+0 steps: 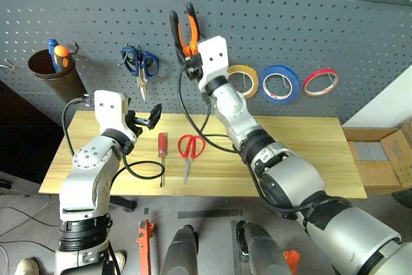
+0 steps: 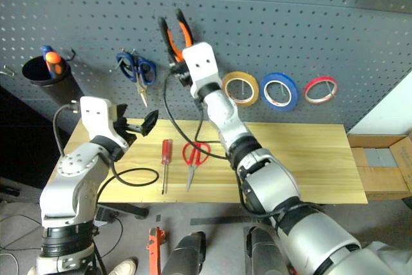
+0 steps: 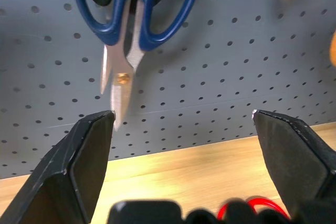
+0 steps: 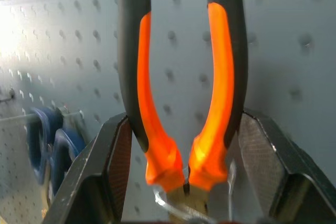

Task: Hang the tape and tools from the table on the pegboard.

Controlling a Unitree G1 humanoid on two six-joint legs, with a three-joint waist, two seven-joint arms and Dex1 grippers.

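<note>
The right end effector (image 4: pixel 181 145) grips the pliers (image 1: pixel 184 30) by the lower part of the handles, handles pointing up at about 12 o'clock, long axis near upright against the pegboard (image 1: pixel 322 17). I see a wire hook right at the pliers' head (the next pegs carry the blue scissors (image 1: pixel 140 66) at 9 o'clock and the tape (image 1: pixel 243 80) at 4 o'clock), so the coming move likely turns on opening the gripper to leave them on the hook. The tape already hangs on the board. The left end effector (image 3: pixel 184 145) stands wide and empty, low over the bench (image 1: pixel 309 152), pointing at the board below the blue scissors. The screwdriver (image 1: pixel 162 149) and red scissors (image 1: pixel 190 152) lie at its 4 o'clock, long axes running toward the robot, and the left arm is the nearer
</note>
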